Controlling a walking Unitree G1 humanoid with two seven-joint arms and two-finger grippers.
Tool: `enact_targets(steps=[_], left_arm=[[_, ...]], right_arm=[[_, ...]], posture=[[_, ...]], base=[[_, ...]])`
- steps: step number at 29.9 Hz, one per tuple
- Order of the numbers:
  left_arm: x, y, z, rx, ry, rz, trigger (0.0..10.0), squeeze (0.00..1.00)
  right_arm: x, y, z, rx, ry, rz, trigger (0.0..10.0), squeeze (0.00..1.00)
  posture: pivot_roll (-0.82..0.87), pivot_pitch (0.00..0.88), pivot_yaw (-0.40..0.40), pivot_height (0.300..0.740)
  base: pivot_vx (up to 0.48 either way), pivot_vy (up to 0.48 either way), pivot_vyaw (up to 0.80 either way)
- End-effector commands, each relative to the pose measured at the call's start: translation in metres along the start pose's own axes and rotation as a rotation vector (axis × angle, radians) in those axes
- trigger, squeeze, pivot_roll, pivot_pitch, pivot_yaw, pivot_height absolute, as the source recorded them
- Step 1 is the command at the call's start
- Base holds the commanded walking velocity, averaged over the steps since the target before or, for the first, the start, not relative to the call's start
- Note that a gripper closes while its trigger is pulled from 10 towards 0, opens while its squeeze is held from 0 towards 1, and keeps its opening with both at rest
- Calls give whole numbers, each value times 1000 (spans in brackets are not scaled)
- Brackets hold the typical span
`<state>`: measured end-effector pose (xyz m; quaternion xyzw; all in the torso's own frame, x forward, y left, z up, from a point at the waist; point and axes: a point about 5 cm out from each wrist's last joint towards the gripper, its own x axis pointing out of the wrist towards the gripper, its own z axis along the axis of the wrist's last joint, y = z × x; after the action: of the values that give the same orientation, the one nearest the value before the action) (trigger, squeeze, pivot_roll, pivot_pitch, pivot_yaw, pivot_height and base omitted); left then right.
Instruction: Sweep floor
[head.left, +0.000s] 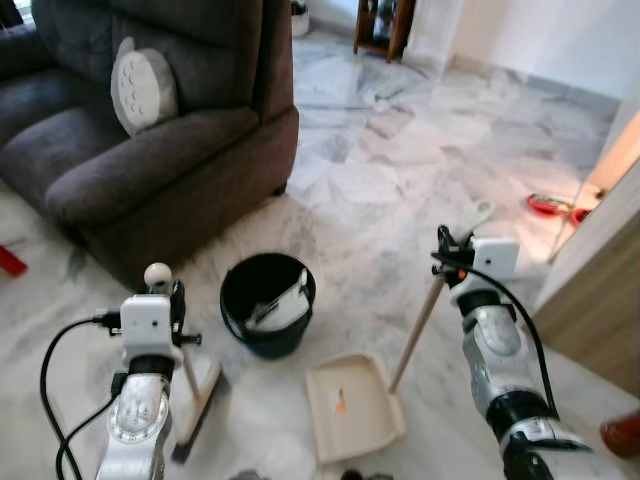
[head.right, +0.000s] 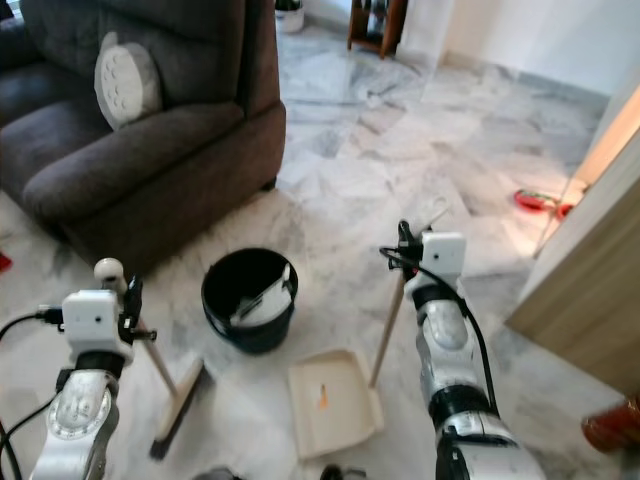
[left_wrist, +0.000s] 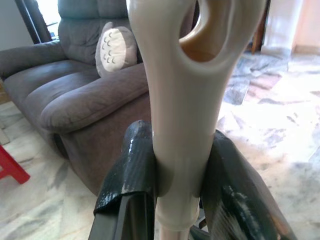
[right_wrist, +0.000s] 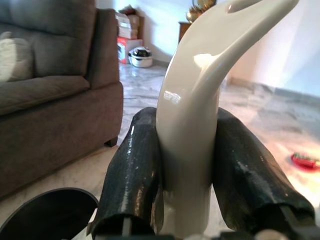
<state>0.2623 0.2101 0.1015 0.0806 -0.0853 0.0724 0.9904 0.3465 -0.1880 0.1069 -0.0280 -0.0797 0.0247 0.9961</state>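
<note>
- Our left tool (head.left: 176, 300) is clamped on the broom (head.left: 196, 395) handle's plastic end, lower left; the bristles rest on the floor (head.left: 400, 160).
- Our right tool (head.left: 447, 252) is clamped on the dustpan (head.left: 352, 408) handle's top, right of centre; the pan lies bottom centre beside the black bin (head.left: 266, 305).
- Both look light, stiff and smooth, so we judge these high grips prone to twisting.

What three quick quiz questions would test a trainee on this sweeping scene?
1. True or false: the left tool grips the broom handle.
2. What does the right tool hold?
3. What stands between the dark sofa and the dustpan: A) black bucket B) red stool C) cushion?

Key: 1 true. 2 the dustpan's handle. 3 A.
</note>
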Motion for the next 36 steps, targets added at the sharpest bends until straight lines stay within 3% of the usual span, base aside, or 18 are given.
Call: enact_targets(steps=[1, 17, 36], left_arm=[[1, 1, 7, 15, -41, 2, 10000, 0], [2, 1, 5, 19, -39, 6, 10000, 0], [4, 0, 6, 19, -45, -8, 10000, 0]], right_arm=[[3, -2, 4, 0, -19, -5, 10000, 0], [3, -3, 4, 4, -5, -10, 10000, 0], [3, -2, -1, 4, 23, -13, 10000, 0]], posture=[[144, 106, -48, 740], [137, 80, -53, 740], [141, 82, -47, 740]], base=[[-274, 0, 0], [-67, 0, 0], [0, 0, -800]])
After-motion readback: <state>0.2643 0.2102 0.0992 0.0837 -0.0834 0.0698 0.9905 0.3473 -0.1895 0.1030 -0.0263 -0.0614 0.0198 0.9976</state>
